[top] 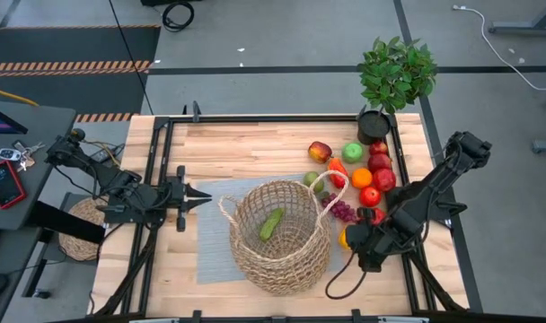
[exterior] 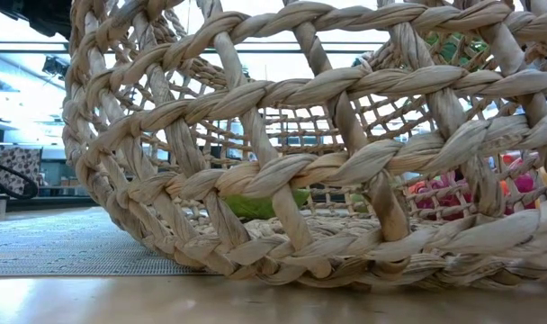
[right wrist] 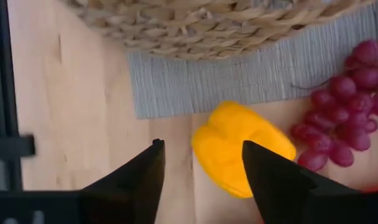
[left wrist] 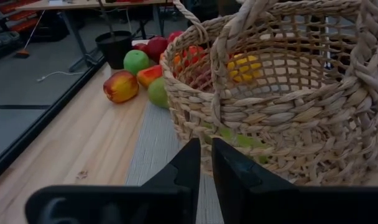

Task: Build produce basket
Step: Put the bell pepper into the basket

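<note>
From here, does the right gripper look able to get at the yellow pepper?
Probably yes: the right gripper is open just above the yellow pepper, nothing lies between them, and the grapes sit off to one side.

My left gripper (top: 204, 196) is waiting at the left side of the table, arm held up and pointing inward, fingers pressed together. My right gripper (right wrist: 202, 163) is reaching down near the front right, arm bent, fingers standing apart and gripping nothing.

Rough woven wicker basket (top: 280, 235), smooth pale wood table (top: 246, 144), ribbed grey mat (top: 215, 238), perhaps cloth, glossy yellow pepper (right wrist: 242, 146)
</note>
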`<state>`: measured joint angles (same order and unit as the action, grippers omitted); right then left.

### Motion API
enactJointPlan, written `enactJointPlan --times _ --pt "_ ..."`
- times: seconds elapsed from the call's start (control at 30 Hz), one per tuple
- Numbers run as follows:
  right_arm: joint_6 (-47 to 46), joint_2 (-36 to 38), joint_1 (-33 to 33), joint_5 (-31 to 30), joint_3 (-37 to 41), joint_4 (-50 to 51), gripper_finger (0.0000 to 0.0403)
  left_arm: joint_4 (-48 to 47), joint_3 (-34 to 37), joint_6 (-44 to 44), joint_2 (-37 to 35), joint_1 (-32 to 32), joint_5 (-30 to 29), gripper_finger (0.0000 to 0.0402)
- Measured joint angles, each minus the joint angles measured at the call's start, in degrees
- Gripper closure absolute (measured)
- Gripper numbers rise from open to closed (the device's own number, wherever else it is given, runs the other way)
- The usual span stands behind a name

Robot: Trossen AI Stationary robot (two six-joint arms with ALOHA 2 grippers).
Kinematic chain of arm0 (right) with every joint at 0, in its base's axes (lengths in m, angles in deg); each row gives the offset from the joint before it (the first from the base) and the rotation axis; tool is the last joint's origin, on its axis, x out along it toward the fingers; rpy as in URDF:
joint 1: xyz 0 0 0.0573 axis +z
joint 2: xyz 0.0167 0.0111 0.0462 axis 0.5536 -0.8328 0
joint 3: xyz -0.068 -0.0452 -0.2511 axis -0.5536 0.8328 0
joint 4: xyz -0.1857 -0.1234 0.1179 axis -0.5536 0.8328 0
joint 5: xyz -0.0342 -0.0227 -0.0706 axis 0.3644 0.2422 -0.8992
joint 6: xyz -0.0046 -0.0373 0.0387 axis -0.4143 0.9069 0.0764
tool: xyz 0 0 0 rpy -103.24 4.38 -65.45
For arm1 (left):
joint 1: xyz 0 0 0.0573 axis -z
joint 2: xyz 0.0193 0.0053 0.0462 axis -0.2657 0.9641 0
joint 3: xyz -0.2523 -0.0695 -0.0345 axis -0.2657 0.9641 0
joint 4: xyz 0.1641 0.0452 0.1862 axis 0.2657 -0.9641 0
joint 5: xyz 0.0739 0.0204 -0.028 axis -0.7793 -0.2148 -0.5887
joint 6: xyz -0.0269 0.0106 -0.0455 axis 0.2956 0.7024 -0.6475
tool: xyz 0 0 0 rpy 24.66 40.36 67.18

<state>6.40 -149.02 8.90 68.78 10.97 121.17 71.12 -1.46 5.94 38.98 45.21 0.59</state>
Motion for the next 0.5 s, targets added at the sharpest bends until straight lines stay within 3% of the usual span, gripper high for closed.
enactJointPlan --times 0.23,0.5 --pt "17.2 -4.4 -1.8 0.1 0.0 0.7 0.0135 0.0 0.0 0.0 0.0 0.0 0.0 0.0353" --pt "24.7 -10.3 -2.2 -1.3 -0.1 2.7 0.0127 -0.2 0.0 0.0 0.0 0.0 0.0 0.0353"
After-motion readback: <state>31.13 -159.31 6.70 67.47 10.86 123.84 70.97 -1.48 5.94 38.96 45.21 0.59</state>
